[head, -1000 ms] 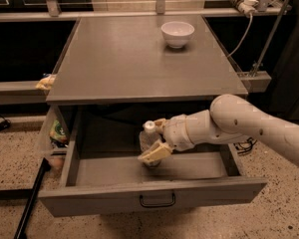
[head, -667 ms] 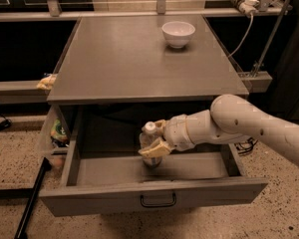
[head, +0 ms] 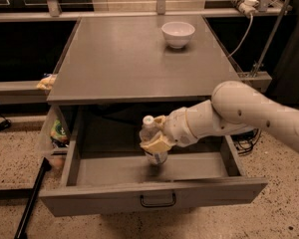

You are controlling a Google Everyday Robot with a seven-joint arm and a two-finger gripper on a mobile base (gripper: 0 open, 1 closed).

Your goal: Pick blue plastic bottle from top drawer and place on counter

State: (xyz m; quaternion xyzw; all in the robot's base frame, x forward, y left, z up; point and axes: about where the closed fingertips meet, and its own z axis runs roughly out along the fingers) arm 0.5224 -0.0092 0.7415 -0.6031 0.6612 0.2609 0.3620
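My gripper [head: 156, 133] pinches the blue plastic bottle [head: 147, 131] inside the top drawer [head: 154, 199], below the counter [head: 134, 59] front edge; its fingers [head: 157, 145] are closer together than 1 second ago.

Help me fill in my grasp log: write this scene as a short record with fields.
gripper: gripper inside the drawer, shut on the bottle from the right
bottle: small clear plastic water bottle with white cap, upright
drawer: wide grey metal top drawer, pulled open
counter: flat grey metal counter, white bowl at back right
stage: bottle grasped, not yet on counter
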